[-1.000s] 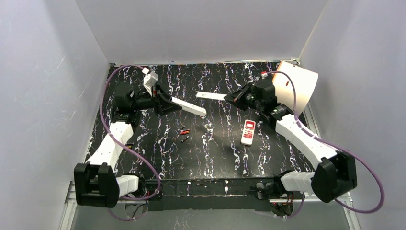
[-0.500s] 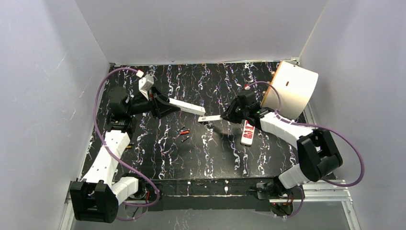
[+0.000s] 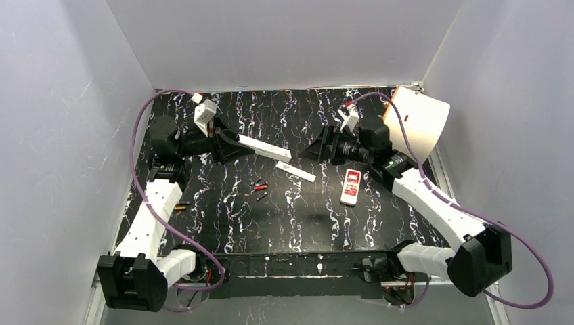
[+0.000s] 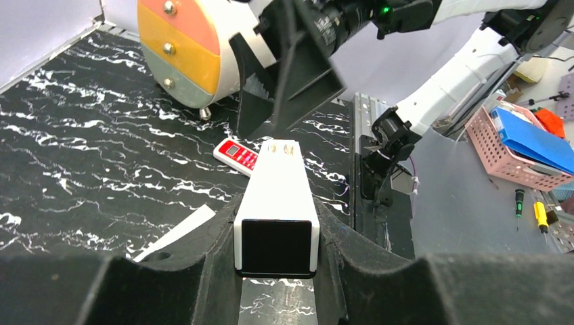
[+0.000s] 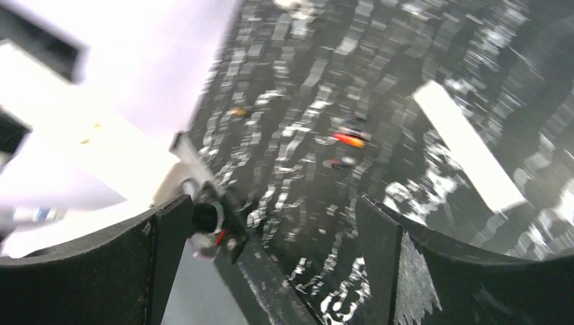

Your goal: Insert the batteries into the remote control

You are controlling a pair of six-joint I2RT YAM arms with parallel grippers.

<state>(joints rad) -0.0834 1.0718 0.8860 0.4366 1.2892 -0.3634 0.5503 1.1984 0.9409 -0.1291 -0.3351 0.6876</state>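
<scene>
On the black marbled surface (image 3: 223, 223), well apart from every edge, the thin orange-red and black cylindrical batteries (image 3: 260, 186) are lying flat, long axes running roughly left-right. The left hand (image 3: 244, 146) is gripping the long white remote control (image 3: 271, 150), pointing it rightward; the right hand (image 3: 319, 147) is hovering spread wide, empty.

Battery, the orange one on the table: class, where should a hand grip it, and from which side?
Probably mid-length, from straight above, fingers closing across its thin round body: the battery lies flat on the table, so only top and sides are exposed. The right hand is open.
</scene>
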